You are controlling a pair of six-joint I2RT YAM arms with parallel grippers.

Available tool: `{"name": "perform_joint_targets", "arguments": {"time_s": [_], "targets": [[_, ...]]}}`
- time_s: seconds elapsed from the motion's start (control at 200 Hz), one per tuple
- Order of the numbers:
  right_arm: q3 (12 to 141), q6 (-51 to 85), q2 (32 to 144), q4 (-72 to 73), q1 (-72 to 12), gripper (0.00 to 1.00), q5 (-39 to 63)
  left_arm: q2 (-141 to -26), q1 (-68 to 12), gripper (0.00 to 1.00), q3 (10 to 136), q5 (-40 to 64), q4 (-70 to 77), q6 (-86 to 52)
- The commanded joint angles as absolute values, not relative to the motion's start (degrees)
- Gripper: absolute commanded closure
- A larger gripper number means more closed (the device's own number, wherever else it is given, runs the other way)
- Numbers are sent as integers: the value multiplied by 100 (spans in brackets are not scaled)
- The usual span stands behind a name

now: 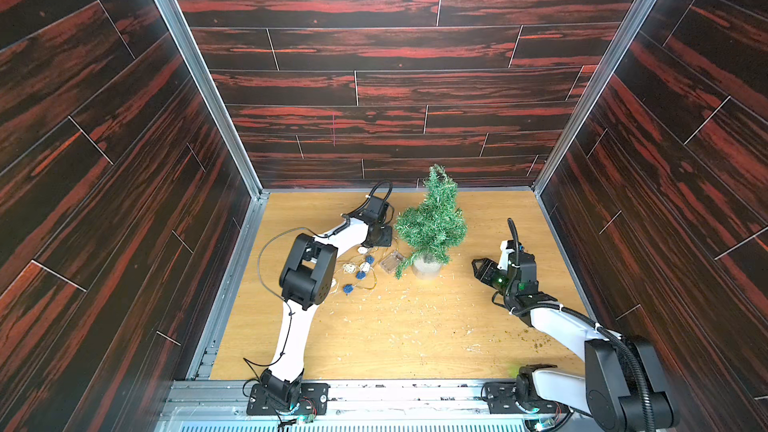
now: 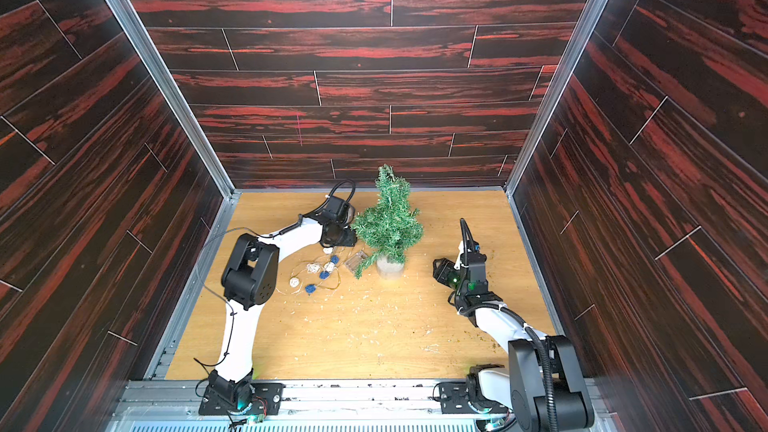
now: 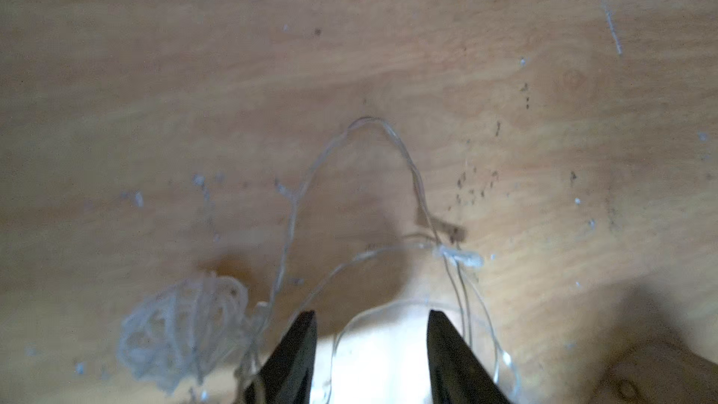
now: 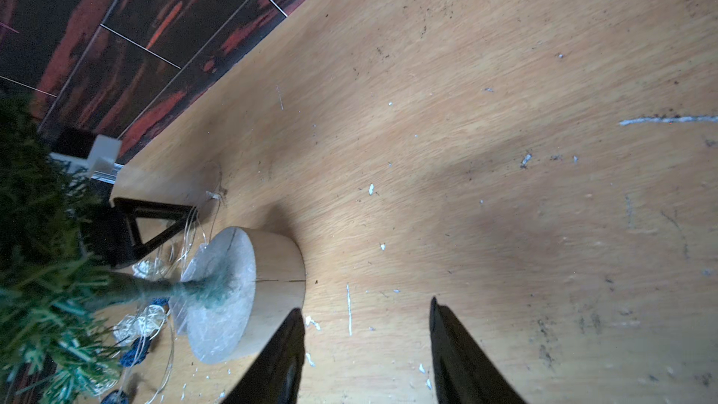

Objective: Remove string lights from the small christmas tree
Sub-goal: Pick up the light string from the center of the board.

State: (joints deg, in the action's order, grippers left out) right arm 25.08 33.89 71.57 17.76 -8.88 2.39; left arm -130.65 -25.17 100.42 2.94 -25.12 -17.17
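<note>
In both top views the small christmas tree stands on the tabletop, with the string lights beside its pot. Left wrist view: my left fingers are apart, wire looping between. Right wrist view: my right fingers are apart, empty.

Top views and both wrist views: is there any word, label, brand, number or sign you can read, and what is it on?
None can be read. The clear battery box, the tree's pot, the black arm housings and the wall panels show no legible markings.

The right wrist view crops the small christmas tree; the left arm hides some string lights.
</note>
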Motion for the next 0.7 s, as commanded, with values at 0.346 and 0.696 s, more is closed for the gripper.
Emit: {"name": "perform_joint_targets", "arguments": {"time_s": [0.346, 0.696], "targets": [[2514, 3485, 7269, 1944, -875, 45, 168, -12580, -2568, 100, 9336, -583, -3384, -1138], [2507, 3456, 7159, 1858, -878, 45, 155, -11346, -1749, 100, 7993, -866, -3347, -2029]]}}
